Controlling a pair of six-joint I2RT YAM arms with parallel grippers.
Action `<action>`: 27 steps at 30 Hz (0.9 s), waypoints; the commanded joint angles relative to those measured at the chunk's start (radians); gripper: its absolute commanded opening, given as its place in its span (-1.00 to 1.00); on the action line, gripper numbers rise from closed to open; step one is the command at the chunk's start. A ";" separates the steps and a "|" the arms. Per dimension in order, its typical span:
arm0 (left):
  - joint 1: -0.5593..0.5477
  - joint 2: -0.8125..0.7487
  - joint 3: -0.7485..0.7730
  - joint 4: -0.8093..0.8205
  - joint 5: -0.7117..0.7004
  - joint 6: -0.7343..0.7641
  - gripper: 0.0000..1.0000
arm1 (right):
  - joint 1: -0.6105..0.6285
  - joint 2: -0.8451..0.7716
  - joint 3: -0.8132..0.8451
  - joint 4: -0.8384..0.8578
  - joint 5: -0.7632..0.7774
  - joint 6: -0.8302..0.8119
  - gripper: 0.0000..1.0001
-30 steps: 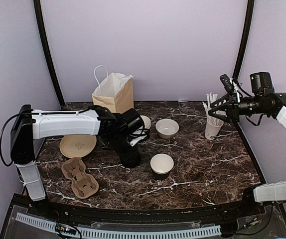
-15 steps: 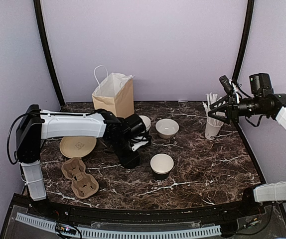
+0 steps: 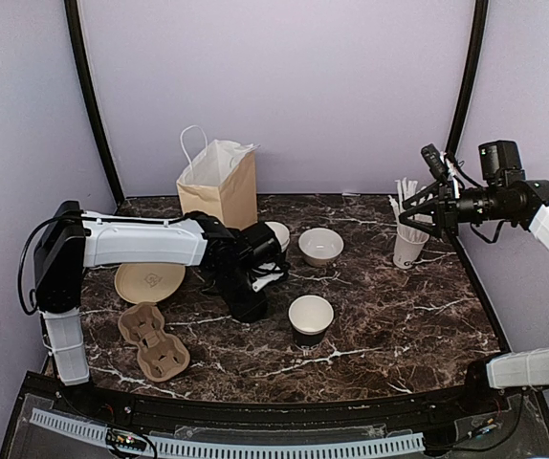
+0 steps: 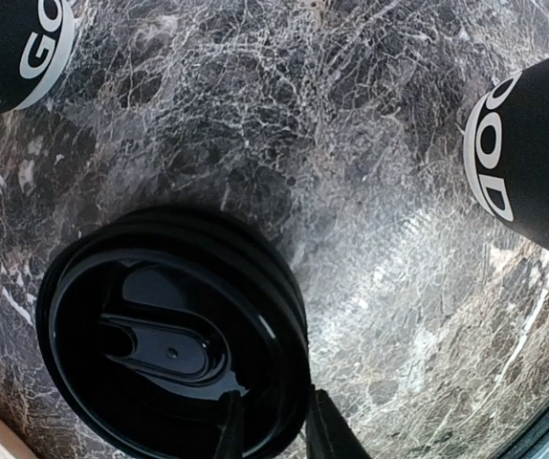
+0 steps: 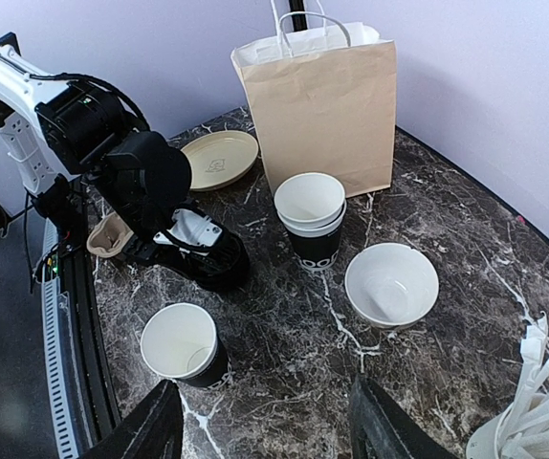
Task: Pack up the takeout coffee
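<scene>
Little had shifted in the last second: the near end of the left arm [image 3: 121, 244] had swung slightly rightward, and the left gripper [image 4: 273, 435] had narrowed. Its fingers were now closing on the rim of the stack of black lids [image 4: 169, 344] lying flat on the desk [image 3: 399, 316], one finger inside the rim and one outside. The right gripper [image 5: 265, 426] had stayed raised at the right edge, just beside the cup of straws [image 3: 408, 241], with its fingers apart and nothing between them. One coffee cup [image 3: 310, 318] stood upright at mid-desk without a lid, white mouth up and long axis vertical, near the lids on their right. A nested stack of cups [image 5: 311, 218] also stood upright, mouth up, in front of the paper bag [image 3: 219, 180] and beside the bowl [image 3: 320, 246]. In the left wrist view, white lettering curved around two black cup walls, reading "GO" on one and "OD" on the other, with the rest cut off.
</scene>
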 commanded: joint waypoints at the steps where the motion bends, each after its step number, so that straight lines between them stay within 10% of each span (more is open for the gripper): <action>1: 0.009 -0.012 0.000 -0.023 -0.017 0.017 -0.55 | -0.004 -0.005 -0.012 0.035 -0.005 0.014 0.19; 8: 0.007 -0.016 -0.010 -0.021 -0.033 0.035 -0.37 | -0.003 -0.011 -0.012 0.034 -0.002 0.017 0.19; 27: 0.007 -0.222 0.113 -0.032 0.111 0.001 -0.77 | -0.002 0.019 0.073 0.046 -0.016 0.055 0.16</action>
